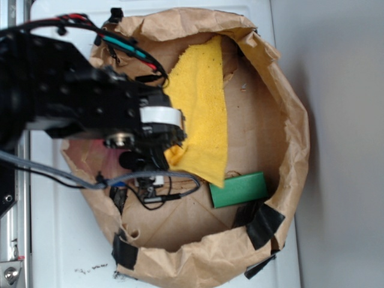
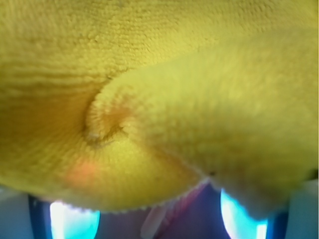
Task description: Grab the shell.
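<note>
I cannot make out the shell in the exterior view; my arm and the yellow terry cloth (image 1: pixel 201 108) cover the middle of the basin. My gripper (image 1: pixel 143 161) hangs at the cloth's lower left corner. In the wrist view the cloth (image 2: pixel 159 99) fills nearly everything, folded and very close. It droops over the fingers (image 2: pixel 75 223), which stand wide apart at the bottom edge, so the gripper (image 2: pixel 157 221) is open. A pale, slender, blurred shape (image 2: pixel 152 221) shows under the cloth's edge between the fingers. Whether it is the shell I cannot tell.
A crumpled brown paper wall (image 1: pixel 294 150) rings the work area, held down with black tape (image 1: pixel 264 225). A green rectangular block (image 1: pixel 239 189) lies at the lower right, just past the cloth's tip. Loose cables (image 1: pixel 150 192) dangle under my arm.
</note>
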`<state>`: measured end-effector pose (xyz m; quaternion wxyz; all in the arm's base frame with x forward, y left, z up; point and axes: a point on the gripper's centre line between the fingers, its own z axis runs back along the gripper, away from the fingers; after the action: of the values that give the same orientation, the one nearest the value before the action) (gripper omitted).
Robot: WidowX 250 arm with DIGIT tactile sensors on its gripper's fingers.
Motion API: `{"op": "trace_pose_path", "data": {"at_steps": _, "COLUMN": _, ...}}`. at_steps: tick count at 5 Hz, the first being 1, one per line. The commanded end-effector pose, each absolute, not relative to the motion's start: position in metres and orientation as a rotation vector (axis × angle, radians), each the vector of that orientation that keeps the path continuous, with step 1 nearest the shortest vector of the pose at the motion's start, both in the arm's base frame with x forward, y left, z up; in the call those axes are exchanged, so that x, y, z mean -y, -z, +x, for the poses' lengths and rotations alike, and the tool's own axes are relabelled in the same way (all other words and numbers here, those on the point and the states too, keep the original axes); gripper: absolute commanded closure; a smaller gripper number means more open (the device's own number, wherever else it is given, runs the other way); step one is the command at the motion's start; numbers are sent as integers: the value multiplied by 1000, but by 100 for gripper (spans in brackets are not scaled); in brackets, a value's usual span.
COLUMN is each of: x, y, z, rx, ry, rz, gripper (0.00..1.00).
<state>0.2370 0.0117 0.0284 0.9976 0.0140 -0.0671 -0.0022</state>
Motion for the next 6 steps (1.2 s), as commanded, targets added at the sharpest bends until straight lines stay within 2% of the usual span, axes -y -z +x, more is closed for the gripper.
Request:
{"op": "trace_pose_path", "data": {"at_steps": 1, "x": -13, "y": -24, "z": 266, "rx": 160, "ry": -11, "rz": 69, "gripper": 0}}
{"op": "trace_pose_path", "data": {"at_steps": 2, "x": -14, "y": -24, "z": 267, "rx": 143, "ry": 7, "rz": 60, "gripper": 7}}
{"op": "trace_pose_path", "data": {"at_steps": 3, "x": -15, "y": -28, "z": 265, "rx": 150, "ry": -5, "rz": 64, "gripper": 100}}
{"op": "trace_pose_path", "data": {"at_steps": 4, "x": -13, "y": -27, "z": 263, "rx": 171, "ry": 6, "rz": 99, "gripper": 100}}
{"op": "trace_pose_path", "data": {"at_steps": 6, "x": -13, "y": -33, "z": 261, "rx": 192, "ry": 10, "rz": 100, "gripper": 100}}
